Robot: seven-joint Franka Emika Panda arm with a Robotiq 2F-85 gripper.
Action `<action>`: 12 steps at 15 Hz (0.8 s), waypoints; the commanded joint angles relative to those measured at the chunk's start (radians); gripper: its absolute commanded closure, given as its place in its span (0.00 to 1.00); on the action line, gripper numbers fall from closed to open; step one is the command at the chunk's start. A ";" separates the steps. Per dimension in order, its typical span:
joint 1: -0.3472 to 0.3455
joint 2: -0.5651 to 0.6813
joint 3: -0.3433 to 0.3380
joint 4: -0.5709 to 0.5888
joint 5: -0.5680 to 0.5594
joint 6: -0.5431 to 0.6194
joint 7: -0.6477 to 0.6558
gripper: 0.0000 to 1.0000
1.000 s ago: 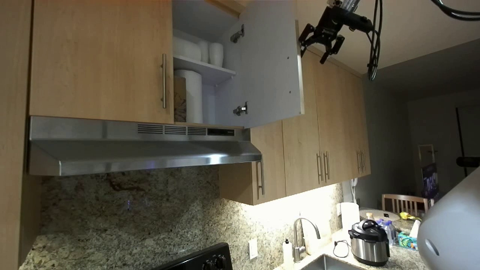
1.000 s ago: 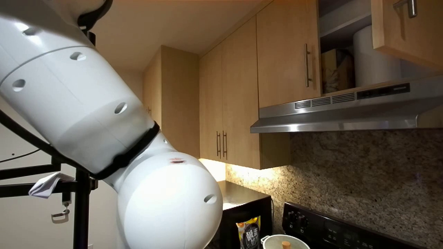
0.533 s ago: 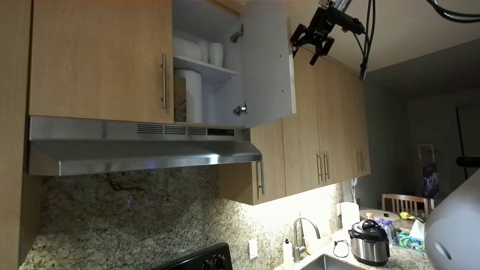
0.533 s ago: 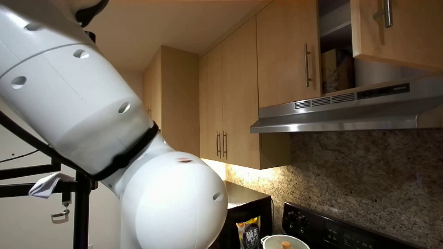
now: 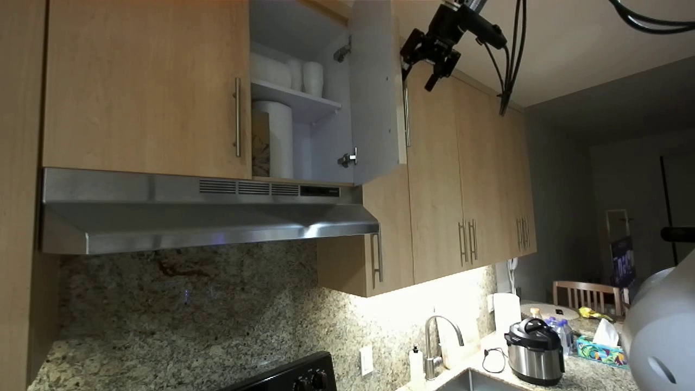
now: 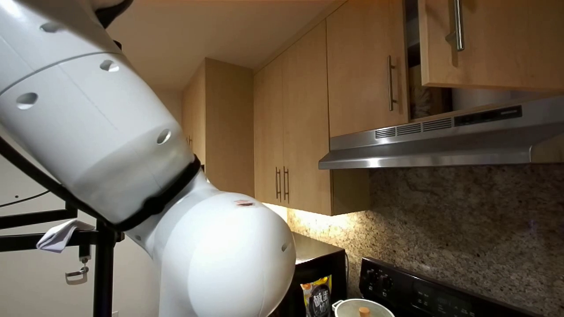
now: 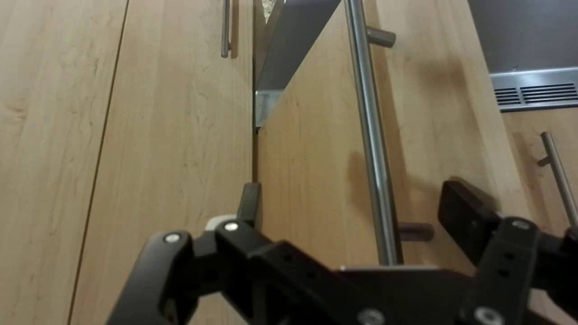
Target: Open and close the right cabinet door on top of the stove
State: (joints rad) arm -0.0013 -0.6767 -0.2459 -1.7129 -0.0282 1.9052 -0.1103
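Observation:
The right cabinet door (image 5: 376, 108) stands ajar, its whitish inner face showing in an exterior view and its wood front (image 6: 506, 53) in an exterior view. Its steel bar handle (image 7: 372, 131) runs through the space between my fingers in the wrist view, gripped by neither. My gripper (image 7: 359, 207) is open, its fingers apart on either side of the bar. Against the door's free edge, high up, the gripper (image 5: 419, 76) shows in an exterior view; whether a fingertip presses the door I cannot tell. The stove's black back panel (image 6: 418, 290) shows below.
A steel range hood (image 5: 217, 217) sits under the cabinet. The closed twin door (image 5: 146, 87) is on its left, its handle (image 7: 560, 176) near the wrist view's right side. Longer doors (image 5: 434, 217) stand beyond. White items and a paper roll (image 5: 280, 138) are inside the cabinet.
The right cabinet door has swung part way towards shut, its free edge moving left in both exterior views. My gripper has moved left along with it, still open.

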 commanded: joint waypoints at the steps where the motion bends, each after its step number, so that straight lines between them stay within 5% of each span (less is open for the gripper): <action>1: 0.029 0.011 0.011 0.010 0.046 -0.012 -0.080 0.00; 12: 0.106 0.026 0.038 0.013 0.079 -0.049 -0.197 0.00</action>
State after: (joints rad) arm 0.0920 -0.6530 -0.2147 -1.7129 0.0073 1.8818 -0.2419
